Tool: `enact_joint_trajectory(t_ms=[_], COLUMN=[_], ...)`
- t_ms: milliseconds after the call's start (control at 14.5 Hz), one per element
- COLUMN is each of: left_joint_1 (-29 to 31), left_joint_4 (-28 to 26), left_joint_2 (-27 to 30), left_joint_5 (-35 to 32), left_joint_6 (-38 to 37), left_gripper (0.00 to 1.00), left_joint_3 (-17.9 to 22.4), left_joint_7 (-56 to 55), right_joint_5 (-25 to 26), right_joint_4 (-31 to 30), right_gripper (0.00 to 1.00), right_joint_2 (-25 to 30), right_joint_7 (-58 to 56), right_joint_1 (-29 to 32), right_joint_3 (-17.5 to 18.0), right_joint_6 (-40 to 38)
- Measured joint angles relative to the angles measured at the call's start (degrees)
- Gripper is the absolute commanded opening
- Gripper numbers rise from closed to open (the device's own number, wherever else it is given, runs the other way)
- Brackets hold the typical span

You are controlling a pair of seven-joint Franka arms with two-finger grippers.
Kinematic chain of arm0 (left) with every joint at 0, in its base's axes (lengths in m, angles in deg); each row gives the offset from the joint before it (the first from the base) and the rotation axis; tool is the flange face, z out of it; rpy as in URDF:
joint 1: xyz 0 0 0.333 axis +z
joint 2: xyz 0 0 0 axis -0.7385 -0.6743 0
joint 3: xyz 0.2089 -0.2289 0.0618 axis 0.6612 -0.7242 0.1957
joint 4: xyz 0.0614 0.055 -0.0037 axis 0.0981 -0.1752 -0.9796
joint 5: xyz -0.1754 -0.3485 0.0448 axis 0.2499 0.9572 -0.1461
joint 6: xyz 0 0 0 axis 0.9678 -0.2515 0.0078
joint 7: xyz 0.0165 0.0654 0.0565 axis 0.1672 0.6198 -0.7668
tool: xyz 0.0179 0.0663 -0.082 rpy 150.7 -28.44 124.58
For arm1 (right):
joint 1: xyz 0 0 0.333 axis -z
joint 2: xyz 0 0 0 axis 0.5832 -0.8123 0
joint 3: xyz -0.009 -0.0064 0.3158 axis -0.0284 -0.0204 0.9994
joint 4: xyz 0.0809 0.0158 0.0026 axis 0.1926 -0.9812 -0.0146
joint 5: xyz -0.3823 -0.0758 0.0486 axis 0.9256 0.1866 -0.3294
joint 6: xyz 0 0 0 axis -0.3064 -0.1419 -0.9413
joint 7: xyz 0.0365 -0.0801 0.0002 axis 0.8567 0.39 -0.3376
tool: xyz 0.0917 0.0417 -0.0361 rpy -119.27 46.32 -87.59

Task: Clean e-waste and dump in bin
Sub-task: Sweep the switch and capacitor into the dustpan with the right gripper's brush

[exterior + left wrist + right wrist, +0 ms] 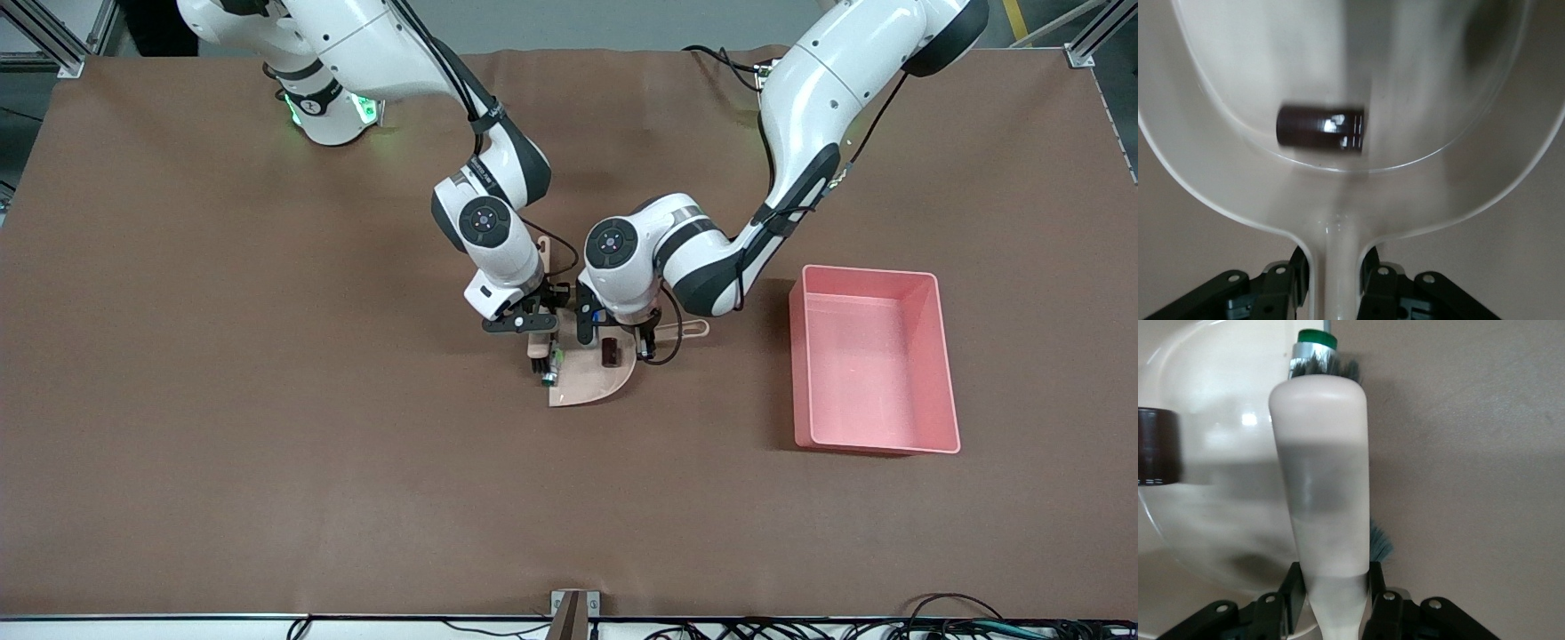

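A beige dustpan point(591, 384) lies flat mid-table, and my left gripper point(655, 338) is shut on its handle point(1338, 280). One piece of the e-waste, a small dark block point(610, 351) point(1320, 128), sits inside the pan. The other piece, silvery with a green end point(552, 366) point(1313, 347), lies at the pan's rim on the right arm's side. A beige brush point(537, 349) point(1321, 473) touches it, with my right gripper point(532, 322) point(1335, 600) shut on the brush handle. The pink bin point(867, 270) stands toward the left arm's end, holding nothing I can see.
The brown mat covers the whole table point(267, 400). Both arms crowd together over the dustpan. The bin's nearest wall point(798, 356) stands a short way from the pan's handle.
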Motion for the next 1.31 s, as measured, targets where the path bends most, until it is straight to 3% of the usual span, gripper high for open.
enact_joint_trajectory(t_ms=[1306], left_joint_1=[-0.1], left_joint_4=[0.2], left_joint_2=[-0.2], left_joint_5=[0.0], left_joint_6=[0.0], left_gripper=[0.03], left_joint_3=[0.0], left_joint_7=[-0.9], right_joint_5=[0.0], right_joint_4=[1.7], right_gripper=[0.01], right_joint_2=[-0.2], right_joint_7=[-0.3], right_joint_1=[-1.5], right_joint_3=[0.1], right_joint_6=[-0.1])
